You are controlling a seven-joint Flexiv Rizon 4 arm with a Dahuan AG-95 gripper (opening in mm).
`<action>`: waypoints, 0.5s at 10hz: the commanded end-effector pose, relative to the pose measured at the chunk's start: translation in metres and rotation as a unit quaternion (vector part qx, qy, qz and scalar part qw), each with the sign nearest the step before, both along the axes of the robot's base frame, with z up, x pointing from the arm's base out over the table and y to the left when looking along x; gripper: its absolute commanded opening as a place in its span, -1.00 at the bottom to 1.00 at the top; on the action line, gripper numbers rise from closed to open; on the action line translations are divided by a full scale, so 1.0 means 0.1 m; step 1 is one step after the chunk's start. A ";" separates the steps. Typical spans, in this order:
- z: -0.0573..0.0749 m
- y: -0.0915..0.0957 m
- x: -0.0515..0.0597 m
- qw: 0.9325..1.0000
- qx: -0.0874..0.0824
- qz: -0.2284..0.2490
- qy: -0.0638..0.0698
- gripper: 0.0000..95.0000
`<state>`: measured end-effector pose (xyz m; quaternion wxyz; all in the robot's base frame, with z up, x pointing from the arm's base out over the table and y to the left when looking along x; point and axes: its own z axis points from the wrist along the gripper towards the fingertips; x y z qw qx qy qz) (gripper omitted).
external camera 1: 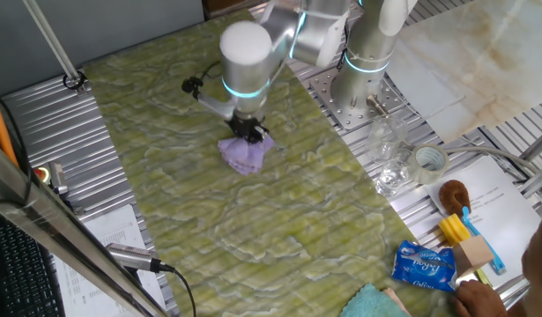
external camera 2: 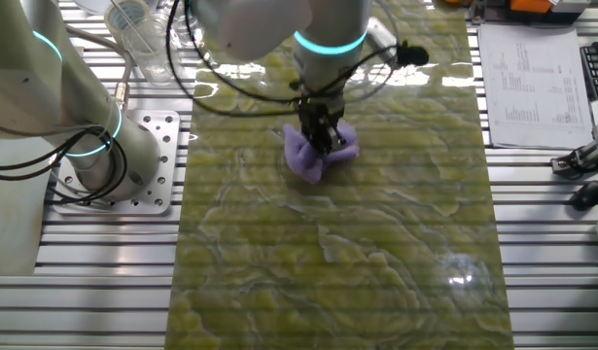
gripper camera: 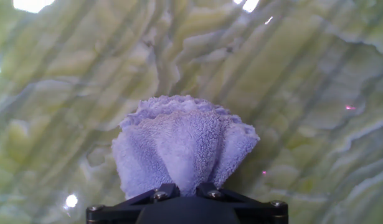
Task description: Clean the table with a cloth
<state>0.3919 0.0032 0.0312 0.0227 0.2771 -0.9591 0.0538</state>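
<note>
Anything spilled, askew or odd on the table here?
Nothing stands out. The gripper pinches the bunched purple cloth against the green table, as wiping would need. No spill or damage shows on the surface.

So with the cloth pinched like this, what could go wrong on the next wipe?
1. The gripper holds the lilac cloth bunched at one spot, so only a small crumpled patch meets the table; wiping coverage may be poor.
2. The fabric fans out loosely in the hand view, so drag could tug it free.
3. A sweep toward the arm's base side could reach the clear glassware beside the covering.
</note>
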 end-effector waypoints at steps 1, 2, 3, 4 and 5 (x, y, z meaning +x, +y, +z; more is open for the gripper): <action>0.03 -0.03 0.07 1.000 -0.001 0.007 0.001 -1.00; 0.04 0.00 0.11 1.000 0.000 0.005 0.001 -1.00; 0.03 0.04 0.13 1.000 0.005 0.000 -0.003 -1.00; 0.01 0.08 0.15 1.000 0.008 -0.003 -0.009 -1.00; 0.00 0.13 0.17 1.000 0.015 -0.008 -0.014 -1.00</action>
